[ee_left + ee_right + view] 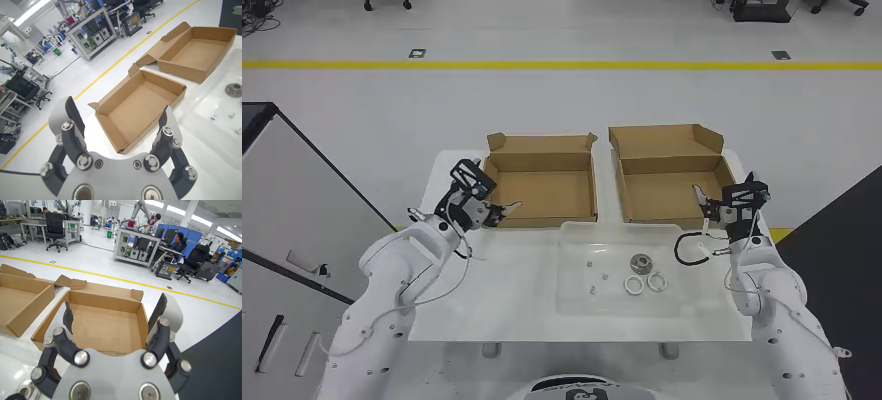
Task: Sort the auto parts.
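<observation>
Closest to us, the clear tray (577, 240) sits toward the near edge of the bench (492, 290), a little right of centre, and every loose part is in it. We've got a metal flanged hub (641, 264) around the middle and two white rings (635, 285) side by side just nearer than the hub. A few small screws (213, 117) are scattered toward the tray's left side.

Moving back, we find an arm on each side of the tray. Over on the left, the left gripper (118, 104) hangs at the near-left corner of the left cardboard box (542, 192), jaws spread wide. On the other side, the right gripper (115, 299) hangs at the near-right corner of the right cardboard box (672, 195), and its jaws are wide apart too.

Those two boxes lie side by side along the far edge of the bench, just behind the tray. Their lids are folded back with the side flaps standing up, and we see bare cardboard on the bottom of each.

Beyond the bench we're looking at a pale floor (362, 110) with a yellow line (562, 65) running straight across. Farther off in the wrist views stand workstations (136, 245) and black office chairs (54, 228).
</observation>
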